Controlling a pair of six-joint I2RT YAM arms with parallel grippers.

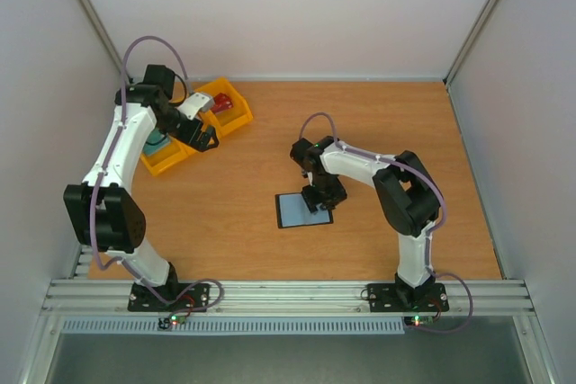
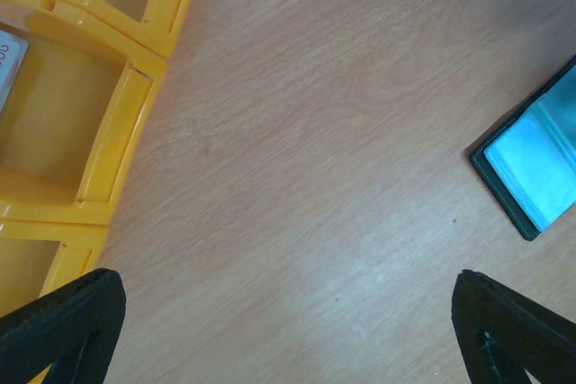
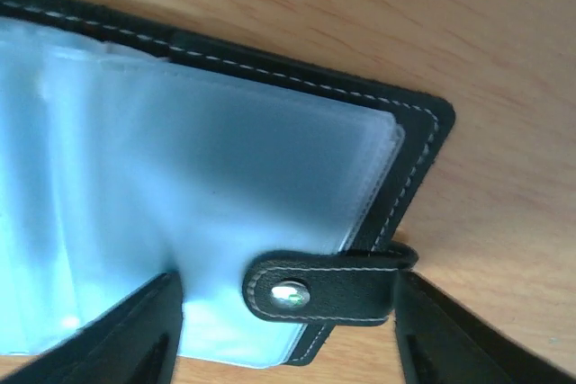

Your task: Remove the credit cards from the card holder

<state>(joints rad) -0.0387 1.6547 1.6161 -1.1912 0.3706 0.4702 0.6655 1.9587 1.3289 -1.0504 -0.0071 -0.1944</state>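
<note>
We see the card holder [image 1: 297, 211] lying open and flat on the wooden table [image 1: 378, 114], a little right of the middle and towards the near side, its pale blue lining turned up. The right gripper [image 1: 319, 202] stands low over the holder's right-hand part. In the right wrist view its two dark fingers [image 3: 117, 339] are apart, with the holder's black snap tab [image 3: 319, 287] lying between them; one finger sits just beside the tab's outer end, and there is a clear gap on the other side, so nothing is clamped. The cloudy plastic sleeves [image 3: 180, 177] fill most of that view, and we cannot tell whether any card sits inside them. The left gripper [image 1: 203, 138] hangs at the far left, just beside the yellow bins [image 1: 236, 96], its fingers spread wide with only bare wood between them in the left wrist view. A red card [image 1: 223, 105] lies in the far bin compartment, well apart from the holder. A teal thing [image 1: 157, 143] shows in the near compartment, partly hidden by the left arm, and we cannot make out what it is.
</note>
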